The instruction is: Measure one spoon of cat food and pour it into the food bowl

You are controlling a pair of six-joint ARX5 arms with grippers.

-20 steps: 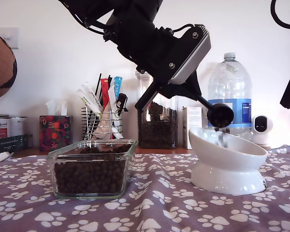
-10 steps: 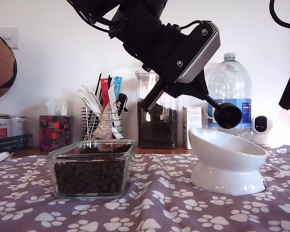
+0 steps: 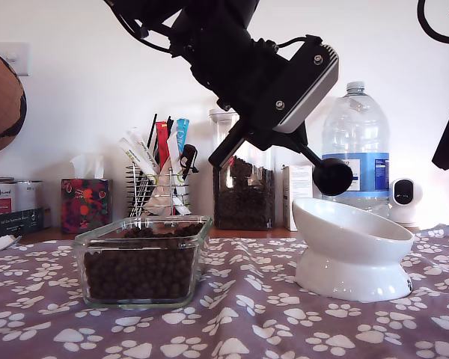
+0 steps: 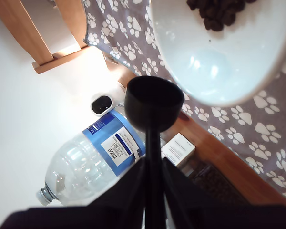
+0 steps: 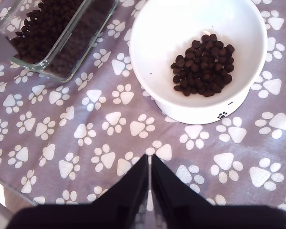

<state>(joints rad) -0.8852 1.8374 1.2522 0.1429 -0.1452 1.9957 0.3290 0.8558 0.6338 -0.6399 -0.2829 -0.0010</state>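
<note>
Glossy white ceramic food bowl (image 3: 353,254), matt black plastic spoon (image 4: 152,114), clear glass dish (image 3: 143,258).

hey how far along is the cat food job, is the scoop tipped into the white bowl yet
Mostly done: cat food already lies in the white bowl. In hand: my first gripper holds the scoop above the bowl's rim, its cup apparently empty. Left: putting the scoop down. My second gripper hangs shut over the tablecloth.

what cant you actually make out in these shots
- Cat food in the food bowl: hidden by the bowl's wall in the exterior view.
- Inside of the spoon cup: faces away in both views showing it.
- My second gripper: not identifiable in the exterior view.
</note>
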